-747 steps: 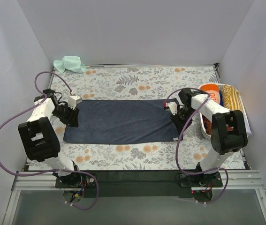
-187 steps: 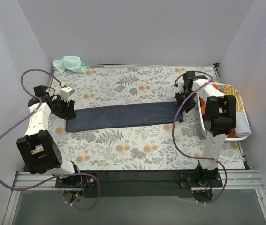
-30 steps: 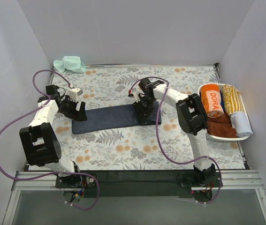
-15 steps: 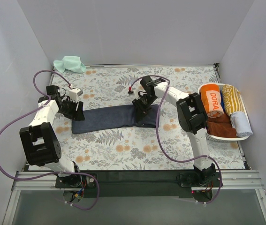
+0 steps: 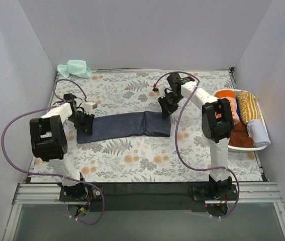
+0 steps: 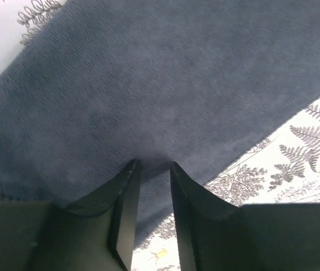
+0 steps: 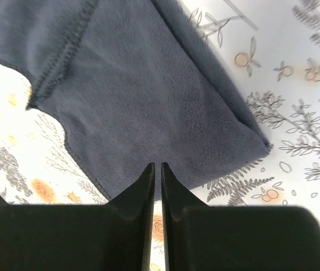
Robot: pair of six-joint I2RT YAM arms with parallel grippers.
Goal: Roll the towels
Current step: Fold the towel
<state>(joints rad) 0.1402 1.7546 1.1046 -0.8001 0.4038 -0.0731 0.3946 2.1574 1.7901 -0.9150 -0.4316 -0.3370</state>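
**Navy towel lies long-ways with a tool at each end**

Navy towel lies flat in the middle of the bench. It is a long thin strip, and its long side runs from left to right.

The left tool sits on the towel's left short end. Its fingers stand a little apart with the tips down on the cloth. I cannot tell if they pinch it.

The right tool is at the right end, by the far edge. Its fingers are nearly pressed together, with nothing between them.

I think the roll must start at one short end and go along the strip.

On the bench there is one navy towel, and one mint green towel in the far left corner. Five more are in the one white basket:
- orange towel
- blue towel
- yellow-striped towel
- brown towel
- pale grey towel

There are two tools.
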